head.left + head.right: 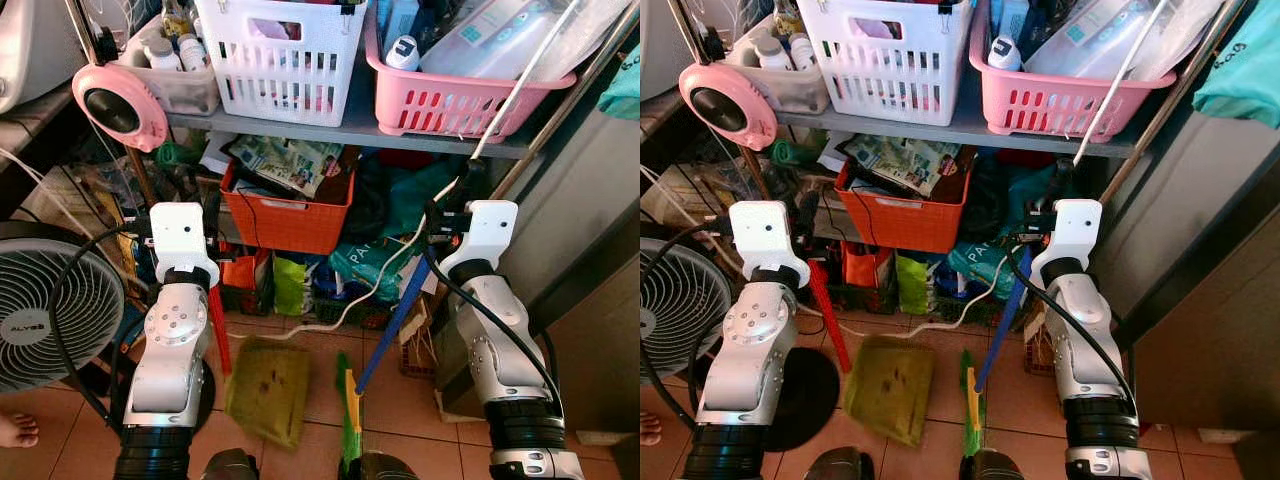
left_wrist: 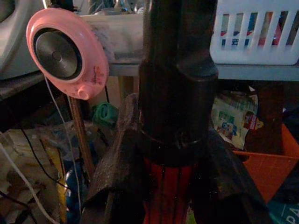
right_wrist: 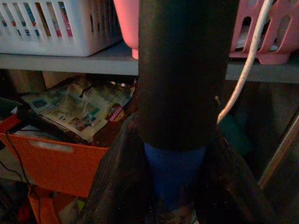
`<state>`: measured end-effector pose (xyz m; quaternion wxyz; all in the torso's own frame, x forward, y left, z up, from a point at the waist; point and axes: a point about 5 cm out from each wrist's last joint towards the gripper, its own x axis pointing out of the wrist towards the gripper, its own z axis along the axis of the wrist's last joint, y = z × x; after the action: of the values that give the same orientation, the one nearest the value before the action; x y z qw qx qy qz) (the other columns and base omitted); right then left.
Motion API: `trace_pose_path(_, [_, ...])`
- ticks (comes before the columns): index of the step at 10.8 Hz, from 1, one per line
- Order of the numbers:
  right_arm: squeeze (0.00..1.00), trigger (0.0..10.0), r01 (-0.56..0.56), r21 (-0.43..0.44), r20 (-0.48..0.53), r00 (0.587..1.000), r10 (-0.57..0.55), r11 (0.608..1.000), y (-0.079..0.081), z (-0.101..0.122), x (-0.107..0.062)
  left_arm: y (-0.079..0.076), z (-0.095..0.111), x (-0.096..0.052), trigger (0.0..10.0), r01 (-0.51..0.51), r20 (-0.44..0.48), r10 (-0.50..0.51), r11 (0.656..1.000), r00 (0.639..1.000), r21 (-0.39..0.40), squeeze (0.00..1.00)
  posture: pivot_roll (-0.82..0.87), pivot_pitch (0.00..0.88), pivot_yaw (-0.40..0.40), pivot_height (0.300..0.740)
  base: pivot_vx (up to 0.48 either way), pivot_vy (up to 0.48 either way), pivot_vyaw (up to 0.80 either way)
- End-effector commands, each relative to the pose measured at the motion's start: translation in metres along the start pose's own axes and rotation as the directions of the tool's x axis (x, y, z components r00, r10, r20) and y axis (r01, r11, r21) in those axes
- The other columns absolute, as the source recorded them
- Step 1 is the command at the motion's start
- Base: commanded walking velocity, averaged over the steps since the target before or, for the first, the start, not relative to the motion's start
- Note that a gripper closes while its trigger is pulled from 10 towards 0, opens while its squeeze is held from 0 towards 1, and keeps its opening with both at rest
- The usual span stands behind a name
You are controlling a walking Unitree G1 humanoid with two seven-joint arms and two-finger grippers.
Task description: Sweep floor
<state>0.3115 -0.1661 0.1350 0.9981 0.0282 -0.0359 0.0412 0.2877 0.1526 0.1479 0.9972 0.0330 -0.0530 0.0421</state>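
Note:
My left gripper [image 1: 207, 222] is shut on the red handle [image 1: 219, 330] of an olive-green dustpan [image 1: 268, 388], which rests on the tiled floor in front of me. In the left wrist view the handle [image 2: 168, 193] runs red below a black grip, between my fingers [image 2: 114, 163]. My right gripper [image 1: 450, 207] is shut on the blue broom handle [image 1: 392, 325], which slants down to a green broom head [image 1: 348, 410] just right of the dustpan. The right wrist view shows the blue shaft [image 3: 174, 172] under a black sleeve, clamped between the fingers.
A cluttered shelf unit stands close ahead, with a white basket [image 1: 280, 55] and a pink basket [image 1: 450, 100] on top. An orange crate [image 1: 285, 215] and bags sit beneath. A floor fan [image 1: 50, 310] stands left, a person's bare foot [image 1: 15, 430] beside it. A white cable [image 1: 370, 290] trails down.

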Motion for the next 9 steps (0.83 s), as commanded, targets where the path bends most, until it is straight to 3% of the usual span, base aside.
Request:
trace_pose_path(1, [0.0,10.0,0.009,-0.024,0.021,1.0,-0.008,1.0,-0.0029,0.0053,0.0018,-0.0009,0.0156,0.0025,10.0,-0.003,0.064,0.003,1.0,0.998,-0.004,0.0,0.03,0.056,-0.019,0.74,-0.349,0.0,0.0])
trace_pose_path(9, [0.0,10.0,-0.003,-0.013,-0.002,1.0,0.003,1.0,0.0024,-0.0012,0.0025,-0.0024,0.0146,0.0022,10.0,-0.002,0.055,0.003,1.0,0.999,-0.013,0.0,0.03,0.059,-0.026,0.74,-0.338,0.0,0.0])
